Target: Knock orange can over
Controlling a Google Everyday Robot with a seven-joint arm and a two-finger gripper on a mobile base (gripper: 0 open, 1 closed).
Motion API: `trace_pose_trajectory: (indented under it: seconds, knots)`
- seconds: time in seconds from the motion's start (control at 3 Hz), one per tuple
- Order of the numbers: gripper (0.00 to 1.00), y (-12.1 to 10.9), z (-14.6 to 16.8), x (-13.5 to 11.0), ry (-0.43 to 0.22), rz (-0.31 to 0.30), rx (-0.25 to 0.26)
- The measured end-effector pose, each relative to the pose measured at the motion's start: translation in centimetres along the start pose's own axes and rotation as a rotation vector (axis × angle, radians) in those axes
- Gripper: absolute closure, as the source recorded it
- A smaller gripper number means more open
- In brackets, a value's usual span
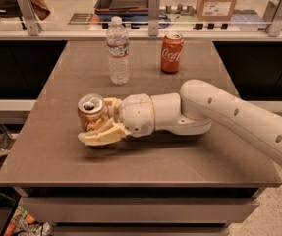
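The orange can (92, 110) stands upright on the left part of the brown table (52, 156), its silver top and pull tab showing. My gripper (91, 124) reaches in from the right at table height and is closed around the can. The near finger (99, 135) lies along the can's front side. The far finger (112, 103) shows just behind the can, its tip hidden. The white arm (219, 114) stretches away to the right.
A clear water bottle (118, 50) stands at the back middle. A red Coca-Cola can (172, 52) stands to its right. A glass-railed ledge (81, 28) runs behind the table. The table's front edge (135, 181) is close below the gripper.
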State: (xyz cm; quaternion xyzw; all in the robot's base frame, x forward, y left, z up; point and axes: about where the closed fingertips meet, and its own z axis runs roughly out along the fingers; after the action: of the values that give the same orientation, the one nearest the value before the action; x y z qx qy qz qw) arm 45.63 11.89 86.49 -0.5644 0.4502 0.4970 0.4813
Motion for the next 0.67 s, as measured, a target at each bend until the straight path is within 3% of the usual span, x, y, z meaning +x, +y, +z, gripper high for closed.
trace_pose_trajectory:
  seconds: [0.33,0.67]
  knots:
    - [1.00,0.0,0.0,0.0,0.001,0.000,0.000]
    - [1.00,-0.2,-1.1,-0.3,0.028,0.014,0.034]
